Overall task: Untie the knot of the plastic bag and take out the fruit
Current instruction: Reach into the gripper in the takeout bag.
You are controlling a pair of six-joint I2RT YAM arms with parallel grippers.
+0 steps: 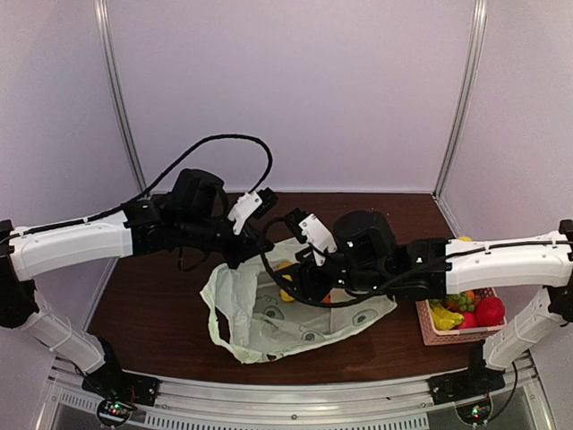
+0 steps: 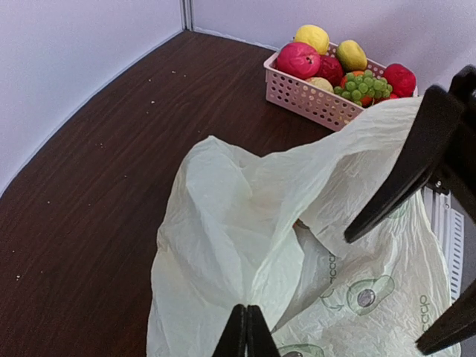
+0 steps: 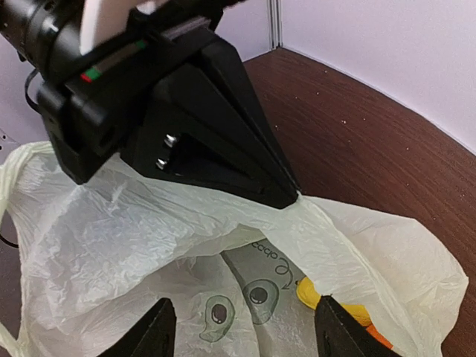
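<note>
The plastic bag (image 1: 242,322) lies open. The left claw (image 2: 245,327) pinches its rim up. The right claw (image 3: 245,331), spread wide, hangs over the bag's mouth. Yellow fruit (image 3: 320,294) sits inside the bag. If the rim slips, it may cover the fruit.

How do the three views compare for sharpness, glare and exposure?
Top external: soft overall, the black right arm merges with the dark table, while the plastic bag looks bright. Left wrist: crisp, evenly lit, no glare. Right wrist: the close left tool reads as a dark mass; bag print is legible.
</note>
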